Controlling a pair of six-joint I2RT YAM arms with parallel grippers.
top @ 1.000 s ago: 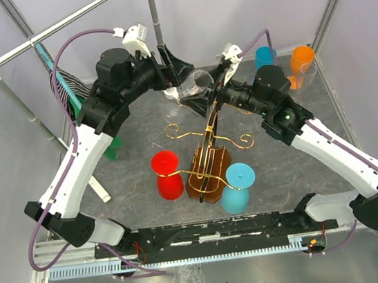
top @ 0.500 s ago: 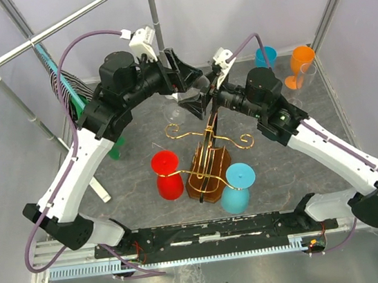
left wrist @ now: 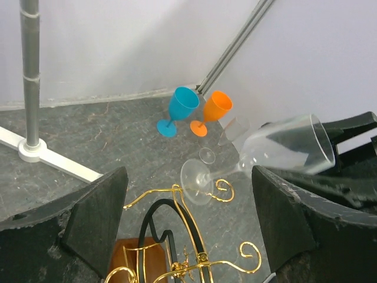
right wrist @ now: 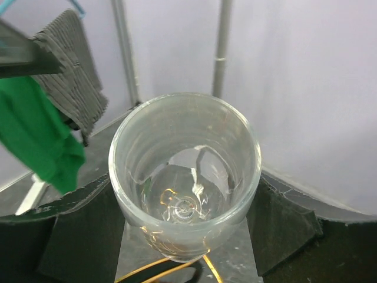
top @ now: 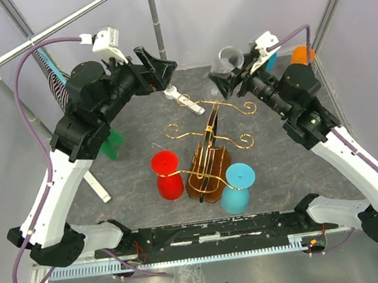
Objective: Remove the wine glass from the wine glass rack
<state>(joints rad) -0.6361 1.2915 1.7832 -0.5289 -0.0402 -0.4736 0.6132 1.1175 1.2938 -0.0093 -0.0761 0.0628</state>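
From the top: has swung the wine glass (top: 228, 56) away from the wine glass rack (top: 208, 154) to the right, squeezed in the right tool (top: 230, 73), with the left tool (top: 158, 67) backed off, wide open, empty. From the left wrist: shows the glass tipped sideways, foot near a gold curl. From the right wrist: looks into the bowl between both fingers, so seems nearly done.

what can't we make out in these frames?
- Right wrist: the wine glass bowl fills the view; its stem and where the right tool grips are hidden behind it.
- Top: the right arm covers most of the orange glass.
- Left wrist: the wine glass rack base is cut by the bottom edge.
- Top: from above, it is unclear whether the red glass hangs or stands.
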